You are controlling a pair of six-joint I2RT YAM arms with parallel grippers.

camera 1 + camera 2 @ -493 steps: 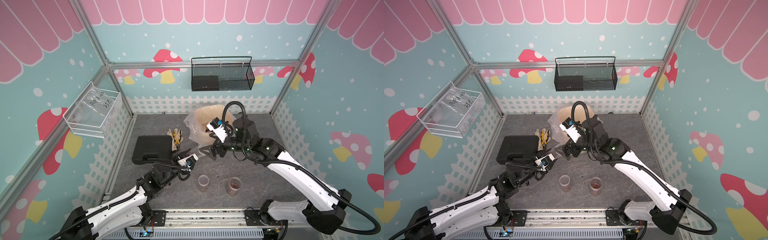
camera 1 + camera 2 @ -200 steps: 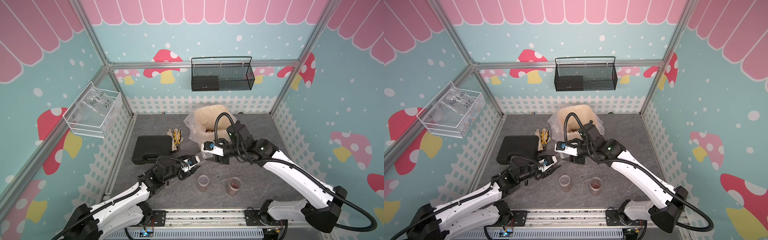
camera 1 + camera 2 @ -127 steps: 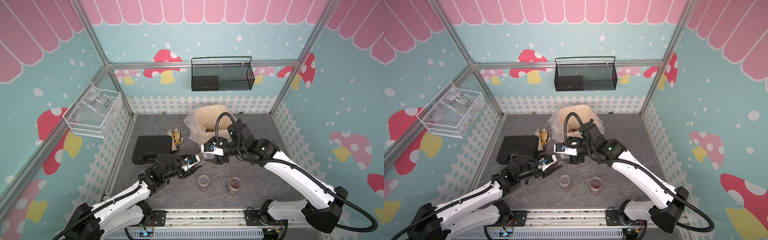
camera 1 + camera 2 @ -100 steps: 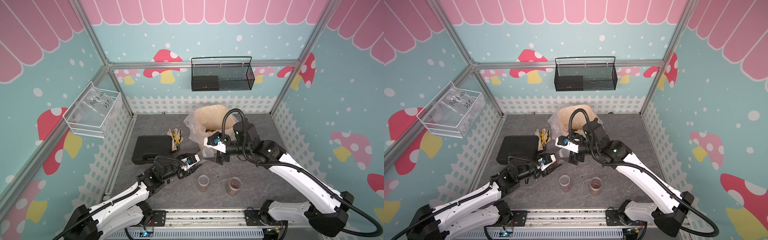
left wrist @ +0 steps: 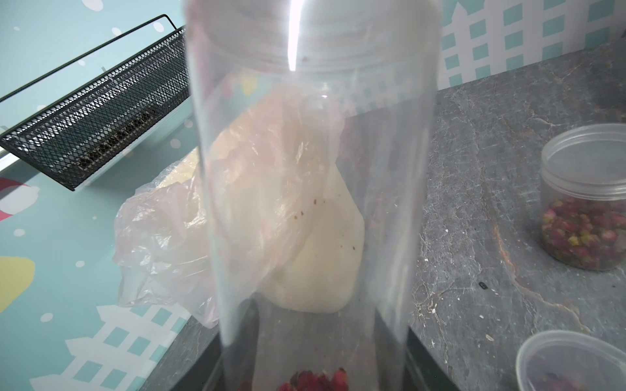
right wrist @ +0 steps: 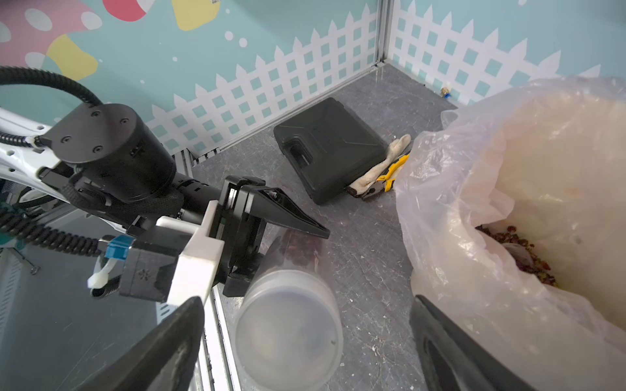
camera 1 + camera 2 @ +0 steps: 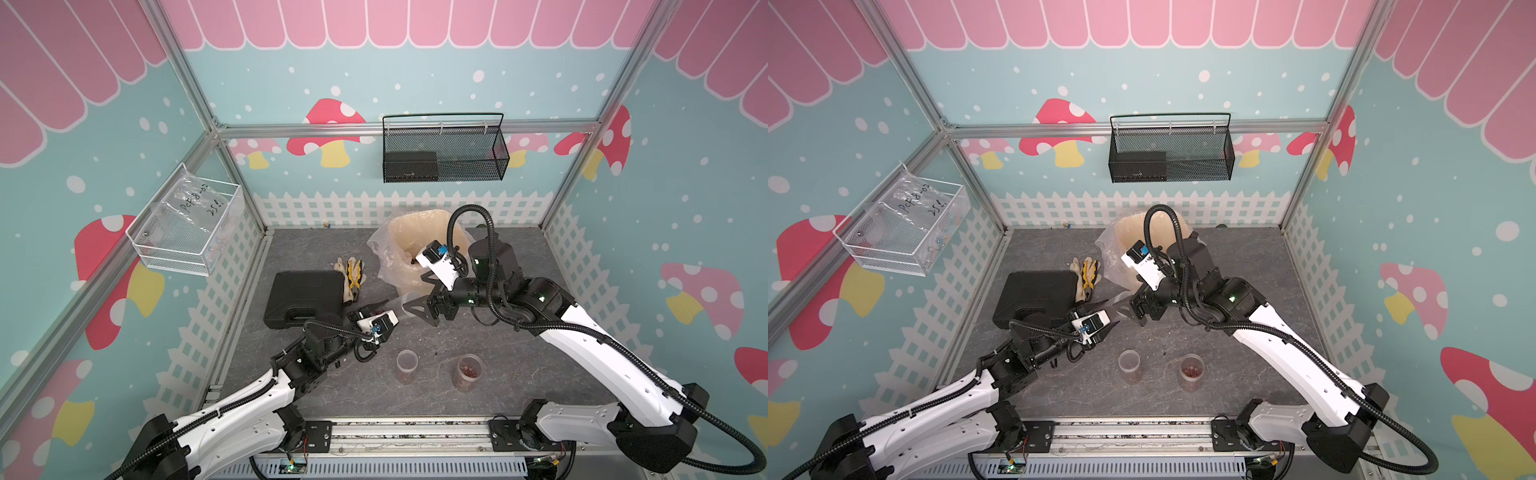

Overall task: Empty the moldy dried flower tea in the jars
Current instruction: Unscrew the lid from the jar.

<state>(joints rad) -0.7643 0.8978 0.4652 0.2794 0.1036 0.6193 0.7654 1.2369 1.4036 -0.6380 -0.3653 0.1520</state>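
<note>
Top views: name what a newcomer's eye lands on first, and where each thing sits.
The eye goes mid-scene, where the left gripper clamps a clear jar held sideways, its lidded end toward the open right gripper. Just behind stands the cream bin with its crumpled bag liner and reddish tea inside. Near the front stand two more jars.

Jar (image 5: pixel 311 203) clear glossy plastic; bin liner (image 6: pixel 457 203) thin crinkled film; case (image 7: pixel 303 295) matt black plastic; floor (image 7: pixel 432 403) matt grey stone-look; basket (image 7: pixel 465 166) black metal mesh.
</note>
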